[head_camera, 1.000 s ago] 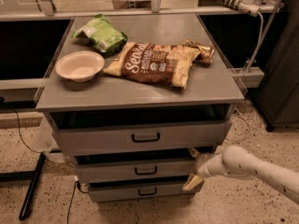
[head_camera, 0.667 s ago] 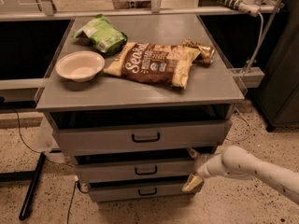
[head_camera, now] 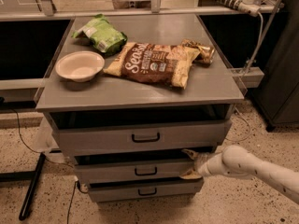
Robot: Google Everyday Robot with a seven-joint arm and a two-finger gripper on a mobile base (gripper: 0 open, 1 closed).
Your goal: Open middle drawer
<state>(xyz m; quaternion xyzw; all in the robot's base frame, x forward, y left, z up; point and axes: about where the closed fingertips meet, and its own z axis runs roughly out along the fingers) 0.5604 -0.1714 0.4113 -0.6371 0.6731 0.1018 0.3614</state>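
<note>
The grey cabinet (head_camera: 140, 93) has three drawer fronts stacked under its top. The middle drawer (head_camera: 112, 172) is the mid-sized front, with a small black bar handle (head_camera: 145, 171). It stands slightly out, with a dark gap above it. My gripper (head_camera: 187, 164) is at the right end of the middle drawer's front, on a white arm (head_camera: 254, 168) that comes in from the lower right. Its fingers are spread, one above and one below the front's right end.
The top drawer (head_camera: 103, 139) and the bottom drawer (head_camera: 112, 192) sit above and below. On the cabinet top lie a white bowl (head_camera: 80, 66), a green bag (head_camera: 100, 34), a brown chip bag (head_camera: 154, 63) and a small snack pack (head_camera: 202, 51). A black pole (head_camera: 31, 189) leans at the lower left.
</note>
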